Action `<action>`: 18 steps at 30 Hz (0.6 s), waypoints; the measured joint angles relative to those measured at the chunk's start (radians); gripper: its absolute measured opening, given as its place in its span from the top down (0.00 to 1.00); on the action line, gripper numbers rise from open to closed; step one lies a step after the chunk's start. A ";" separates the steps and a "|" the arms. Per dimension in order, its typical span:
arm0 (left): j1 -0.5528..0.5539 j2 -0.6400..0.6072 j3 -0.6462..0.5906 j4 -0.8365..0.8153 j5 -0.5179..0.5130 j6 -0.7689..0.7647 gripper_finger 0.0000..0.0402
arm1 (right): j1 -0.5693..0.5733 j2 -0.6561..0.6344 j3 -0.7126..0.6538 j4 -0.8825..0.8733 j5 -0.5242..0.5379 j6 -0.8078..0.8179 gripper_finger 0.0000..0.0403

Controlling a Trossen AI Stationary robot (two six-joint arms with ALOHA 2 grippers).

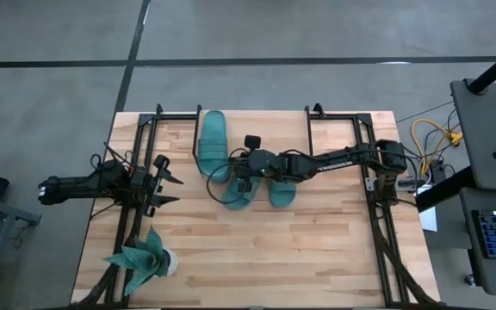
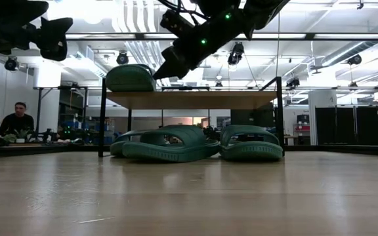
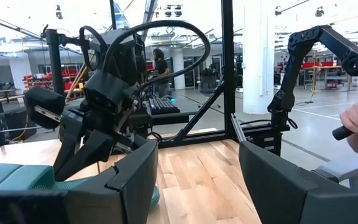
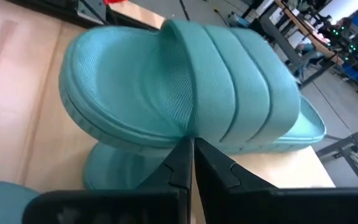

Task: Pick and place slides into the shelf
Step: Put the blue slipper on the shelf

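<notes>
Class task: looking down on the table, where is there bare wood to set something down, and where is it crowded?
Free: the wide tabletop between the potted plant and the right frame. Crowded: the middle, where the slides cluster at the shelf under the shut right gripper. The left gripper waits by the left edge.

Teal slides point(image 1: 231, 168) (one atop) under shelf point(image 2: 189, 99).

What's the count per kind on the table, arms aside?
Teal slides: 4
Shelf: 1
Potted plant: 1
Total: 6
</notes>
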 joint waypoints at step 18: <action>0.000 0.000 0.000 0.000 0.000 0.000 0.47 | 0.000 0.000 0.000 0.033 -0.032 0.010 0.98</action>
